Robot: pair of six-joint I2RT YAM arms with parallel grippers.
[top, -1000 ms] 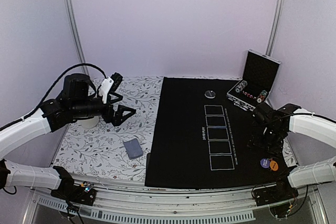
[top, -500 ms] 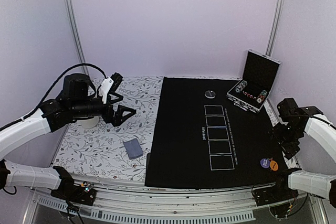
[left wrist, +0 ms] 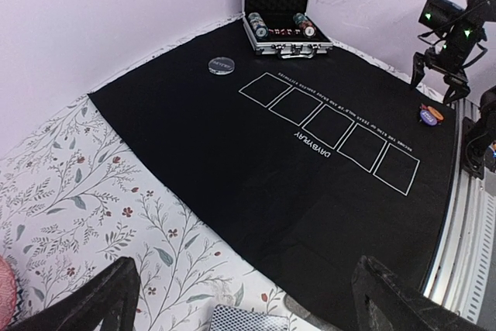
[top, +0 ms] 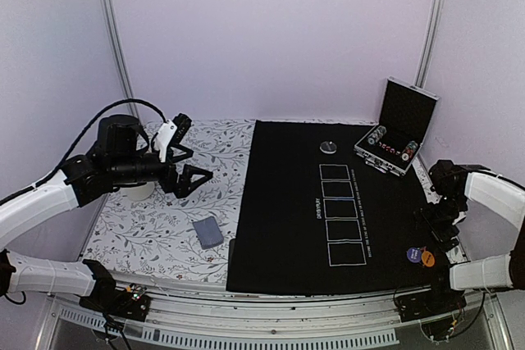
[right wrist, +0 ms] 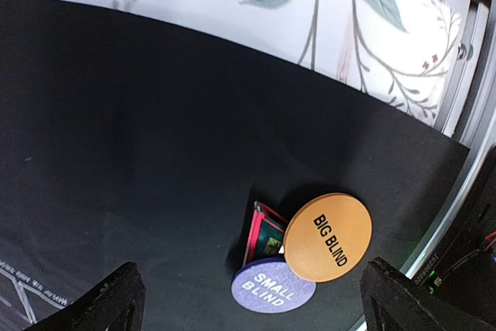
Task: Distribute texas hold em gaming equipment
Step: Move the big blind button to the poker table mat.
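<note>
The right end effector (top: 439,223) and left end effector (top: 193,152) are standing wide apart and empty, while the orange disc (right wrist: 327,236) is lying face-up beside the purple disc (right wrist: 273,288) at the black mat's (top: 279,202) near right corner, probably light, stiff, slick and round with no long axis, so pinching across its free rim looks best.

I'm looking into a robot test booth, lab-like: plain lilac walls (top: 271,38) between metal posts (top: 116,38), a desk (top: 156,271) under floral cloth (top: 148,219), an aluminium rail (top: 271,312) along its near edge.
</note>
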